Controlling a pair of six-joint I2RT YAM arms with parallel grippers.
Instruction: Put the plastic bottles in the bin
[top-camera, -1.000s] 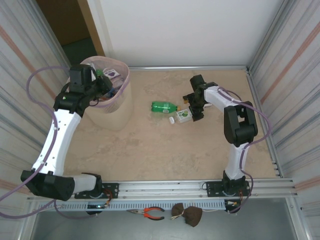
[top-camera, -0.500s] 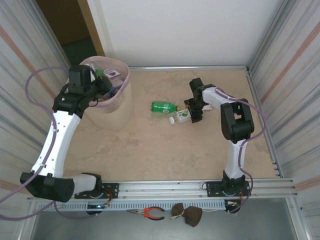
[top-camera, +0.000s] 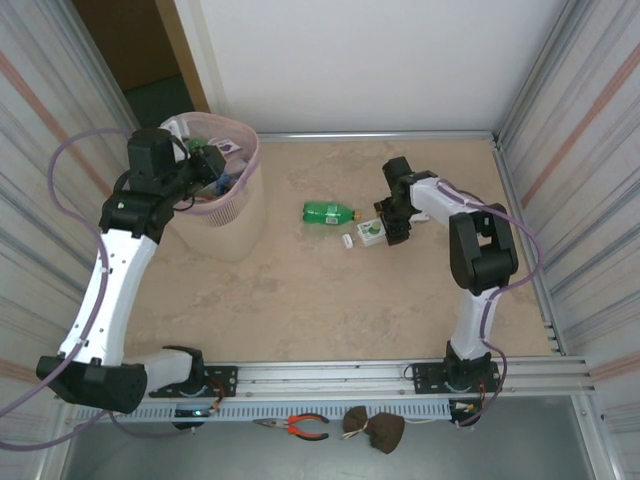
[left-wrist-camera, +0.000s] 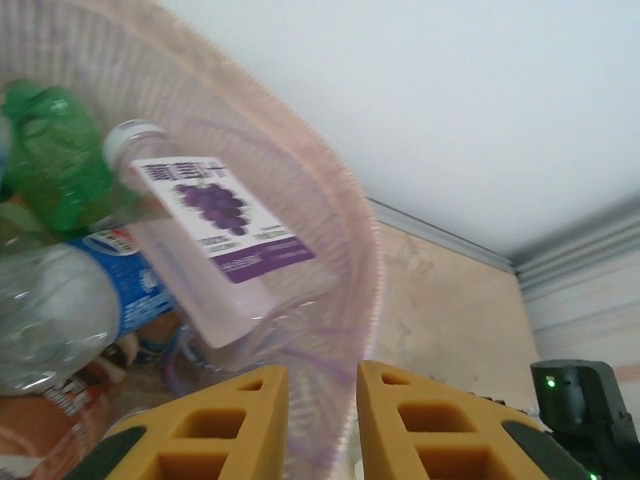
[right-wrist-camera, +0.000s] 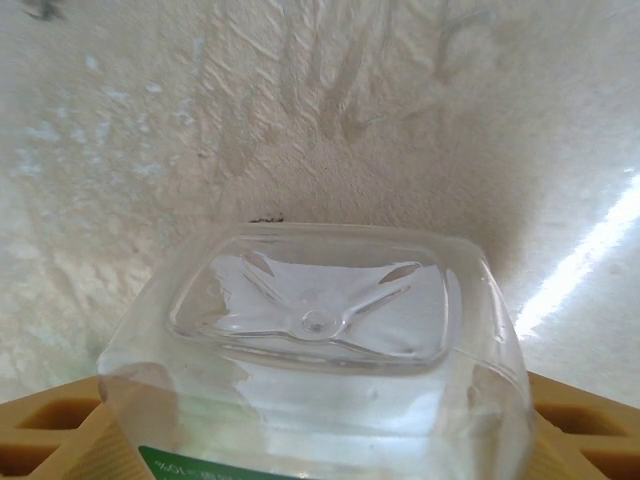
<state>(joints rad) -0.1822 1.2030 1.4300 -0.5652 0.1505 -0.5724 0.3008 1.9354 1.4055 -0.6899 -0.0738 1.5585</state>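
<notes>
Bottle (right-wrist-camera: 315, 350) between right fingers (right-wrist-camera: 60, 425).

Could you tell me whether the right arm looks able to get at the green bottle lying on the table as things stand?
Probably not yet: the right end effector is occupied around a clear square bottle. The green bottle lies just beyond it on bare table, with nothing between.

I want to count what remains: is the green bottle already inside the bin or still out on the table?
Out. The green bottle lies on its side on the table, apart from the bin.
</notes>
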